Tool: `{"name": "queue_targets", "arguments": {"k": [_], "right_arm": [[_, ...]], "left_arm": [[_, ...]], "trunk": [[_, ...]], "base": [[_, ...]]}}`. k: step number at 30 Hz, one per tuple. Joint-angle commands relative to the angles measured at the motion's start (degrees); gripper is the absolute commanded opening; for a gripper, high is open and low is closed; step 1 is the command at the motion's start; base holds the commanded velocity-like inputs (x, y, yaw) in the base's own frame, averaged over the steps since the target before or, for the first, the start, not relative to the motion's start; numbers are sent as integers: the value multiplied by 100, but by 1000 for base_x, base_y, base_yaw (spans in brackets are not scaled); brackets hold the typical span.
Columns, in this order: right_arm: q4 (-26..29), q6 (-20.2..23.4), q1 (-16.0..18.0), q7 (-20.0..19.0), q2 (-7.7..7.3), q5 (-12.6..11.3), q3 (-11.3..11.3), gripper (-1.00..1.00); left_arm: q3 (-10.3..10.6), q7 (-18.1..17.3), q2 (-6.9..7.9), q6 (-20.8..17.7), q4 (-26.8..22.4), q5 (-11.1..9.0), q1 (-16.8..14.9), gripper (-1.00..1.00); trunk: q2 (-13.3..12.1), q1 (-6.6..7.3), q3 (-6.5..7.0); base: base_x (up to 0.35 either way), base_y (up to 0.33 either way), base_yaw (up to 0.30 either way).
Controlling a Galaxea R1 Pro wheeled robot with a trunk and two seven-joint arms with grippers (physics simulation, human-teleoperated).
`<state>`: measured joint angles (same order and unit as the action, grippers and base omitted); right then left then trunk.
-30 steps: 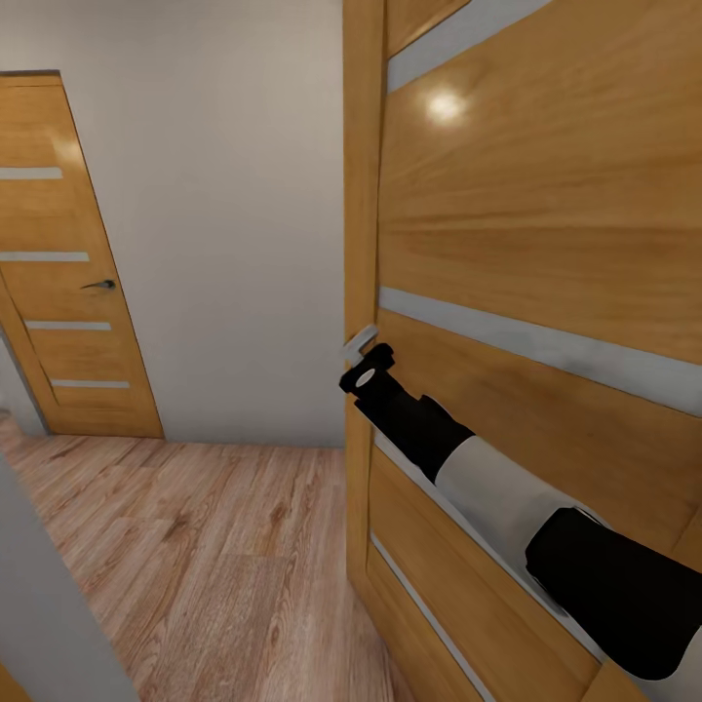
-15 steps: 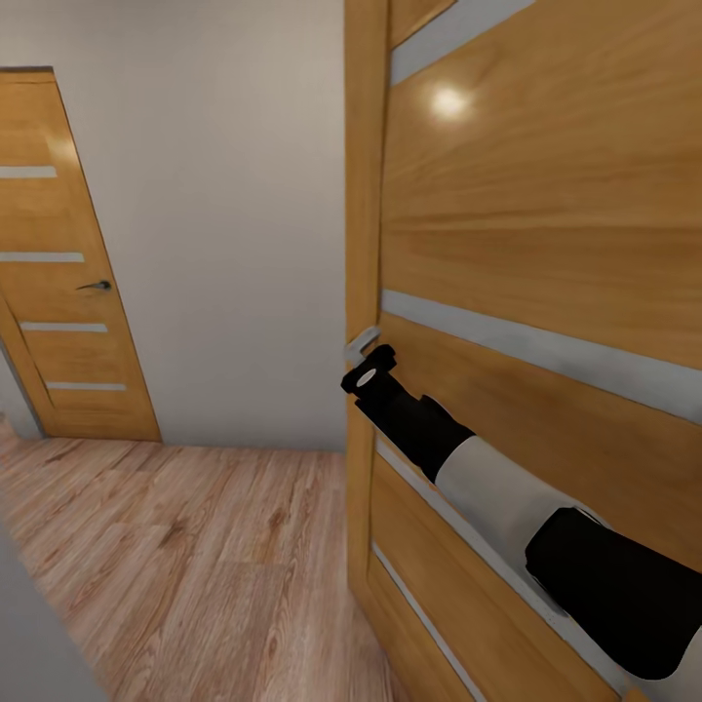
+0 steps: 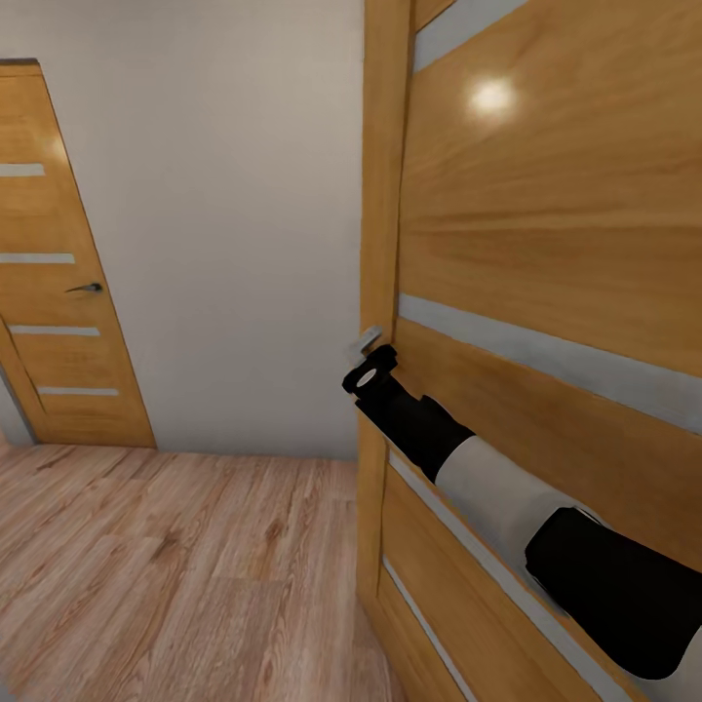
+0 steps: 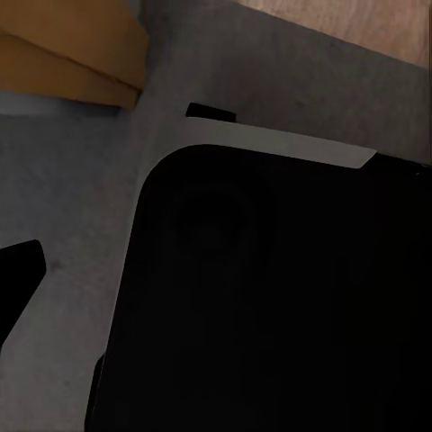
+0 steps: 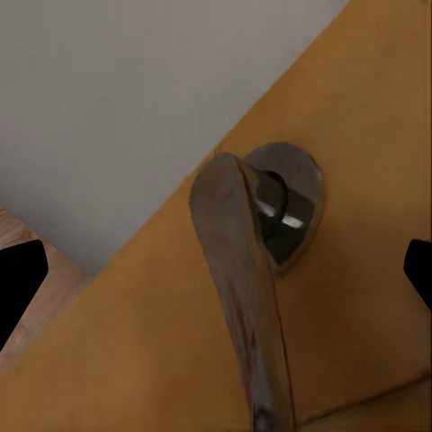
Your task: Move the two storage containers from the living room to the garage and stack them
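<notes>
Jaws of the right gripper stand released, one dark fingertip on each side of the door handle, not touching it. The handle's long axis runs along the near wooden door. Left jaws: state cannot be told. Containers are out of view. Since the earlier frame, the view has panned; the far door sits further from the near door's edge.

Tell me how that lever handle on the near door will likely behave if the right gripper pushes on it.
The door handle looks like rigid metal, so it should pivot about its round base rather than bend. Its smooth, narrow surface may let fingertips slip off. The right gripper sits at the edge of the open door, which would probably swing on its hinges under a push.
</notes>
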<state>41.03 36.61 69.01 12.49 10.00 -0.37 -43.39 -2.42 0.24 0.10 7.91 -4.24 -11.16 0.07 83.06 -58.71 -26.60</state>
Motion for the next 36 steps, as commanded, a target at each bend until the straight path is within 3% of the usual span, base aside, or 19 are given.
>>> {"name": "queue_targets", "arguments": {"k": [1, 17, 19, 25, 29, 36], "right_arm": [[-3, 43, 8, 41, 0, 50, -15, 100], [-8, 39, 8, 49, 0, 46, -7, 100], [-8, 43, 8, 55, 0, 46, 109, 100], [-327, 33, 8, 80, 0, 78, 771, 100], [-524, 17, 8, 94, -30, 89, 905, 100], [-592, 25, 8, 146, -189, 98, 945, 100]], "left_arm": [[-22, 2, -1, 9, -7, -9, 2, 100], [-22, 2, -1, 9, -7, -9, 2, 100], [-22, 2, -1, 9, -7, -9, 2, 100], [-22, 2, -1, 9, -7, -9, 2, 100], [-22, 2, -1, 9, -7, -9, 2, 100], [-21, 2, -1, 9, -7, -9, 2, 100]], "trunk": [[2, -2, -6], [2, -2, -6], [2, -2, -6], [2, -2, -6], [2, -2, -6], [2, -2, -6]], "base": [[177, 0, 0], [114, 0, 0], [8, 0, 0], [2, 0, 0], [0, 0, 0], [0, 0, 0]]}}
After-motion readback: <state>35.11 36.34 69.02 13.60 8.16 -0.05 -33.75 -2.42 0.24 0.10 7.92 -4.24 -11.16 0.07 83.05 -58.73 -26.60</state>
